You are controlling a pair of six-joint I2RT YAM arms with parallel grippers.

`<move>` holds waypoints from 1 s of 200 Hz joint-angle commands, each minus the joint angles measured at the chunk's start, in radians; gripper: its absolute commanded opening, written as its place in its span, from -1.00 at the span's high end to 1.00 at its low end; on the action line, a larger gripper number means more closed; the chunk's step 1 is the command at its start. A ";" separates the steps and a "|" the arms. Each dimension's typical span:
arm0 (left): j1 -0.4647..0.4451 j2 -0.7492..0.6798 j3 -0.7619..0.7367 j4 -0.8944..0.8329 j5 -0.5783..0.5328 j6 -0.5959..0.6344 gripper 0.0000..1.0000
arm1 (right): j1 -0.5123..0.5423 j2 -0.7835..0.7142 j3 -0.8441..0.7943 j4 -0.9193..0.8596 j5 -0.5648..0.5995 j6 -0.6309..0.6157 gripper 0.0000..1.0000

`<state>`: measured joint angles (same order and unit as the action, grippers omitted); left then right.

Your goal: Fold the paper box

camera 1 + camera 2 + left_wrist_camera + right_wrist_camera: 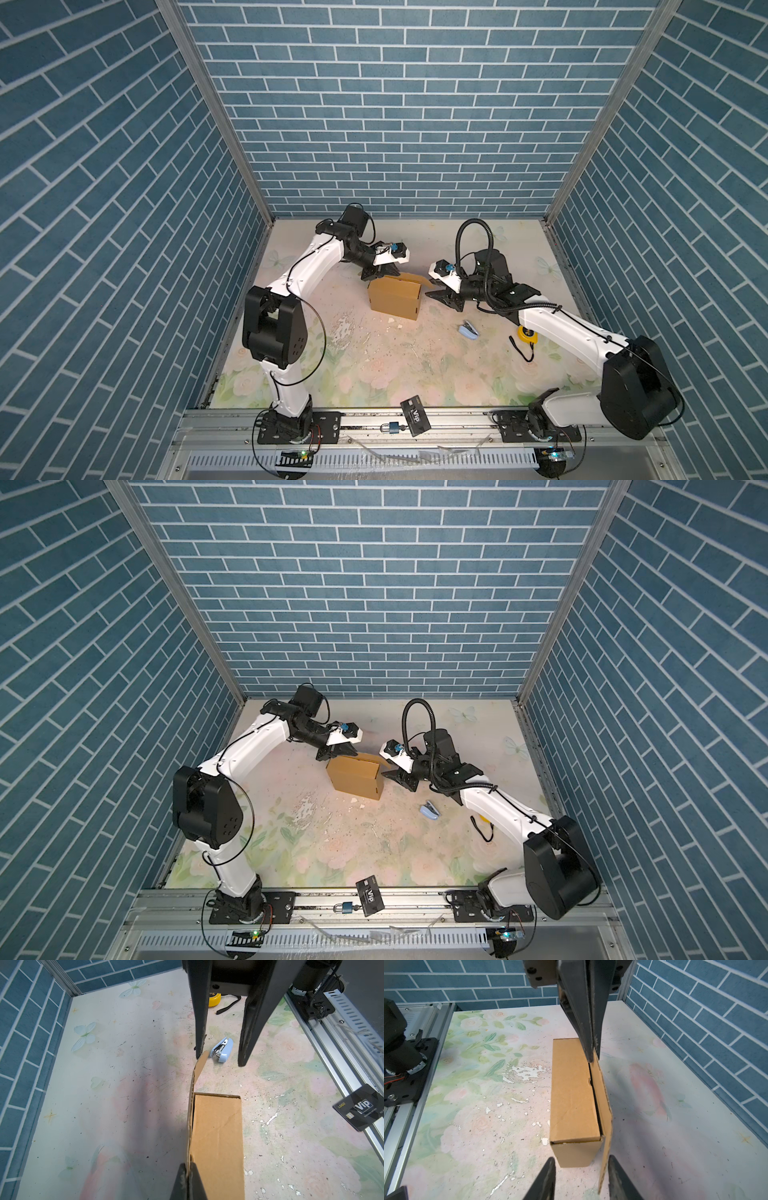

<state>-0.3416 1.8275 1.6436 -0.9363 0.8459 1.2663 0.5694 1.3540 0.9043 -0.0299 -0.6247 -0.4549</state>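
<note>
Left end effector (188, 1167) pinches paper box (218, 1136) flap; right end effector (581, 1157) half-open, straddling flap.

The black card (360, 1108) reads "Vip" and, apparently, "LOGO".

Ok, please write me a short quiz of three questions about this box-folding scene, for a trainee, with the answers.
1. True or false: the left gripper is shut on a flap of the paper box.
2. Which item lies nearest the box? A: pale blue stapler; B: padlock; C: black card.
3. Complete: the jaws of the right gripper stand ____.
Key: 1 true; 2 A; 3 open.
</note>
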 commanded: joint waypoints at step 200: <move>-0.016 -0.005 -0.031 -0.042 0.006 0.013 0.88 | 0.032 0.119 0.159 -0.113 -0.024 -0.163 0.36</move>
<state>-0.3454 1.8221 1.6371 -0.9375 0.8474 1.2758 0.5861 1.4899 1.0500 -0.1295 -0.6357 -0.5831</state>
